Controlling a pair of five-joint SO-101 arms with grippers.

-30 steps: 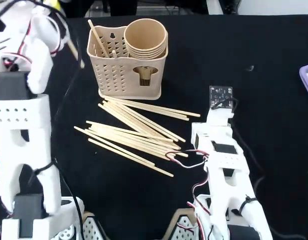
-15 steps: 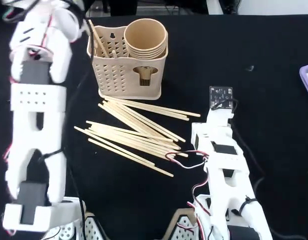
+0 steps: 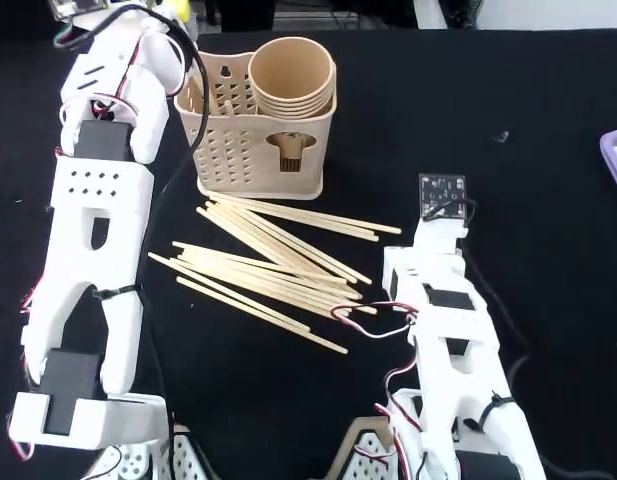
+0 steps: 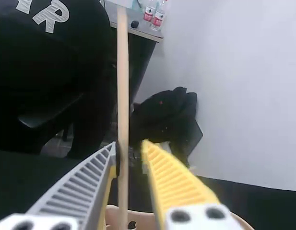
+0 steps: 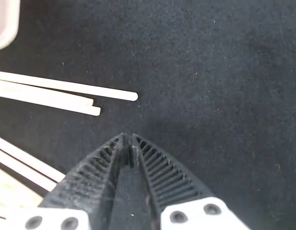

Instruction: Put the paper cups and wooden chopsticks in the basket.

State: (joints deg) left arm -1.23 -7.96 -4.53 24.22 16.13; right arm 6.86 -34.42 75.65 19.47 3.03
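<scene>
One smooth wooden chopstick (image 4: 122,86) stands mid-frame between your left gripper's (image 4: 129,145) spread ribbed jaws; your right gripper's (image 5: 129,138) are pressed together.

The left arm (image 3: 98,200) bars the left side of the basket (image 3: 253,150). Chopsticks (image 3: 268,265) litter the table (image 3: 528,120) between the arms; right of the basket there is room.

Bright, even overhead light; the white wall (image 4: 243,72) glows; shadows lie faint on the black table (image 3: 548,100).
</scene>
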